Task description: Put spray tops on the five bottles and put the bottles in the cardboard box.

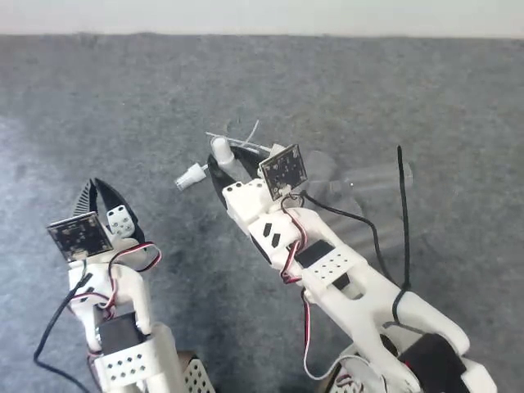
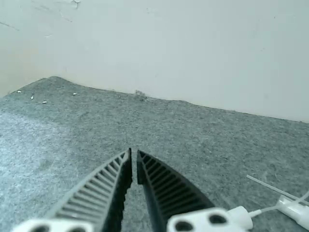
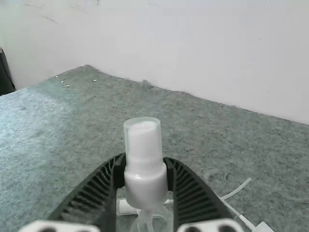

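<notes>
The right tool (image 3: 143, 162) was closed on a white spray top (image 3: 142, 140), with one black ribbed finger on each side of its collar. The nozzle end projected past the fingertips. A clear bottle neck (image 3: 145, 223) showed directly under the collar, between the fingers; how much of the bottle followed could not be determined. In the high view the right tool (image 1: 223, 160) was positioned above the middle of the grey counter (image 1: 123, 98), with the held spray top (image 1: 219, 147) at its tip. A second, loose spray top (image 1: 191, 177) lay on the counter just beside that tool, on the side facing the left arm, and apart from the fingers. Thin white tubes (image 1: 246, 141) lay on the counter just beyond the right tool. A clear bottle (image 1: 368, 176), faint against the counter, lay on its side near the right arm. The left tool (image 1: 97, 187) was positioned well apart from these items, with its fingers narrowed to a slit and nothing between them. In the left wrist view the left tool (image 2: 133, 155) showed the same narrow slit, and the loose spray top (image 2: 239, 216) lay on the counter (image 2: 72, 125) to one side with its tube attached.
</notes>
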Motion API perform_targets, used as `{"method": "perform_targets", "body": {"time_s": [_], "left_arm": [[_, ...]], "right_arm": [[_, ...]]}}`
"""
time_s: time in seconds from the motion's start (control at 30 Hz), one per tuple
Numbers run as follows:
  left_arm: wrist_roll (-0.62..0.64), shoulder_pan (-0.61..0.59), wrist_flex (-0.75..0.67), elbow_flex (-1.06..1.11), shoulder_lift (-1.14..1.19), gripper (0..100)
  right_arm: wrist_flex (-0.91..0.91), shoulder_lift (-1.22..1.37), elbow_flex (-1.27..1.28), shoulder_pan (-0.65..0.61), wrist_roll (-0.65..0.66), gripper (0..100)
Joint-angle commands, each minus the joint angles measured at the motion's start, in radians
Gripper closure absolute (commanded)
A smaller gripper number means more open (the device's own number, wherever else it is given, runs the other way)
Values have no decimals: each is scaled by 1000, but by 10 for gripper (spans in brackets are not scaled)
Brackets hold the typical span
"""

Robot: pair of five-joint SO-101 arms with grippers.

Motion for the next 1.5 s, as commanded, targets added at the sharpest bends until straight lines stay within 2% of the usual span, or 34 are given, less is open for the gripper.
{"method": "perform_targets", "body": {"time_s": [0.0, 0.1, 0.3, 0.4, 1.03, 1.2, 1.47], "left_arm": [[-9, -6, 5, -12, -17, 987], [-9, -6, 5, -12, -17, 987], [-9, -6, 5, -12, -17, 987], [-9, -6, 5, -12, -17, 987], [-9, -6, 5, -12, -17, 987], [-9, -6, 5, -12, -17, 987], [-9, -6, 5, -12, -17, 987]], "right_arm": [[-27, -7, -11, 12, 17, 991], [-50, 22, -14, 12, 17, 991], [-275, 170, -9, 16, 23, 991], [-332, 225, -9, 16, 25, 991], [-355, 168, 78, 19, 23, 990], [-430, 170, 84, 59, 25, 991], [-432, 179, 84, 65, 25, 991]]}}
